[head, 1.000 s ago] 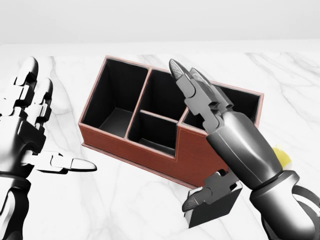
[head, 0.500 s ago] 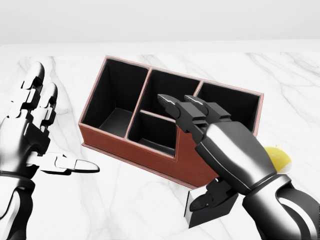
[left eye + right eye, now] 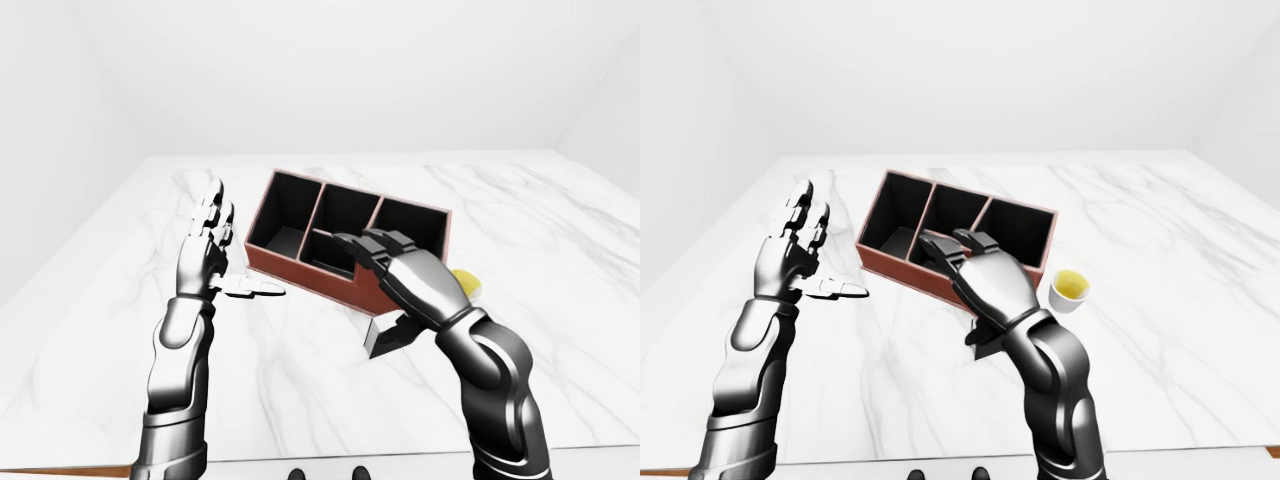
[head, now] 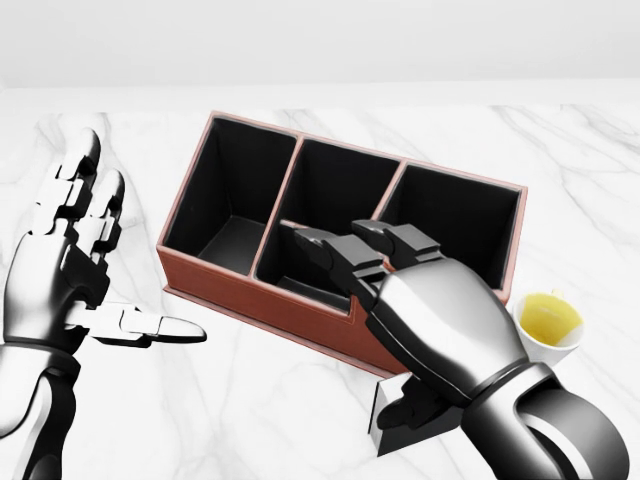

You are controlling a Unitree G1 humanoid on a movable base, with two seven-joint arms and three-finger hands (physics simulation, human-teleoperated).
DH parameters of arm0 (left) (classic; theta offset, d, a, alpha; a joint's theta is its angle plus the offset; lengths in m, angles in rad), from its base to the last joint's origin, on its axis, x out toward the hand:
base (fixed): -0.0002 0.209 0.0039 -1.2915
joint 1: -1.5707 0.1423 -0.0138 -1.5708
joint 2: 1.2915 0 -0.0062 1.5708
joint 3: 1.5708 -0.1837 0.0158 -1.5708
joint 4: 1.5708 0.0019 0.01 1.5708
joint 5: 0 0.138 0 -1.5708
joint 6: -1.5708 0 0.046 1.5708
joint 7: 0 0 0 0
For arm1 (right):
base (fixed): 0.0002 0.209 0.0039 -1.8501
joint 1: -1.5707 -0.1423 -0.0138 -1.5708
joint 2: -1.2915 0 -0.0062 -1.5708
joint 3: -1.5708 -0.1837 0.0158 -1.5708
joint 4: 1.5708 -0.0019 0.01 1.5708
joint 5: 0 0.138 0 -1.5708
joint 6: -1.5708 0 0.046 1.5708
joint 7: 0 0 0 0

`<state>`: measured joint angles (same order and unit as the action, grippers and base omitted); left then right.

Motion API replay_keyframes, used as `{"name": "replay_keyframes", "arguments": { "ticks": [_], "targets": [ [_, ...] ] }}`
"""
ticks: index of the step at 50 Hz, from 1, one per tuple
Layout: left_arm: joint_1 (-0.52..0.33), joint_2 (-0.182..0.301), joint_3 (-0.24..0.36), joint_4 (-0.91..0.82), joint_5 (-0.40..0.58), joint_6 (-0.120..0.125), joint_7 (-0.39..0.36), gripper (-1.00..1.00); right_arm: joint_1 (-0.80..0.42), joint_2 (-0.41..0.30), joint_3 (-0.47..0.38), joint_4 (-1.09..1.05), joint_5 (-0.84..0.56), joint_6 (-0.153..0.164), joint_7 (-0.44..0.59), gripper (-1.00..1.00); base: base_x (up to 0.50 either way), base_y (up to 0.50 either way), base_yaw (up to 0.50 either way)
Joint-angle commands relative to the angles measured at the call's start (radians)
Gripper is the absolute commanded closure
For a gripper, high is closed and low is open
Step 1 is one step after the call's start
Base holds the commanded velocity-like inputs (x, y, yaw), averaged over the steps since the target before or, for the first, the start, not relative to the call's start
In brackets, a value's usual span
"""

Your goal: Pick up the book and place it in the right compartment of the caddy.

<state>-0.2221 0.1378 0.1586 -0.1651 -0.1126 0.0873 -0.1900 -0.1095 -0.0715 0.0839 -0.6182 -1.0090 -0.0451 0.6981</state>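
The broad white marble desk (image 4: 250,420) is streaked with thin grey veins. On it sits a rectangular reddish-brown leather caddy (image 4: 260,292), its compartments lined in black. The small flat book (image 4: 392,432) is black with a paler grey edge. Both robot hands, the left hand (image 4: 70,270) and the right hand (image 4: 420,320), are glossy silver-grey metal with darker black joints. A little white cup (image 4: 548,325) holds yellow liquid. The walls are plain white.

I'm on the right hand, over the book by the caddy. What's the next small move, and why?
Probably draw the right hand back off the caddy, so the fingers come over the book. The book lies flat on the marble beside the caddy, under your palm; the thumb is at it, but the fingers reach out over the caddy. The right compartment looks empty.
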Motion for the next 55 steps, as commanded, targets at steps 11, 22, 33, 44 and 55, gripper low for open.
{"name": "replay_keyframes", "arguments": {
  "ticks": [11, 22, 33, 44, 55],
  "targets": [
    [0.005, 0.004, 0.008, -0.007, -0.012, 0.000, 0.006, -1.00, 0.152, 0.014, 0.057, -0.082, -0.064, -0.042, 0.000, -0.63, 0.00, 0.00, 0.00],
    [0.003, 0.006, 0.011, -0.014, -0.017, 0.000, 0.007, -1.00, 0.184, 0.011, 0.071, -0.058, -0.075, -0.042, 0.000, -0.55, 0.00, 0.00, 0.00],
    [0.006, 0.006, 0.012, -0.014, -0.018, 0.000, 0.005, -1.00, 0.213, 0.004, 0.080, -0.051, -0.085, -0.042, 0.000, -0.54, 0.00, 0.00, 0.00],
    [0.003, 0.009, 0.014, -0.008, -0.018, 0.000, 0.006, -1.00, 0.222, -0.004, 0.082, -0.002, -0.091, -0.042, 0.000, -0.47, 0.00, 0.00, 0.00],
    [0.004, 0.007, 0.013, -0.022, -0.018, 0.000, 0.004, -1.00, 0.206, -0.004, 0.063, 0.017, -0.084, -0.042, 0.000, -0.41, 0.00, 0.00, 0.00]
  ]
}}
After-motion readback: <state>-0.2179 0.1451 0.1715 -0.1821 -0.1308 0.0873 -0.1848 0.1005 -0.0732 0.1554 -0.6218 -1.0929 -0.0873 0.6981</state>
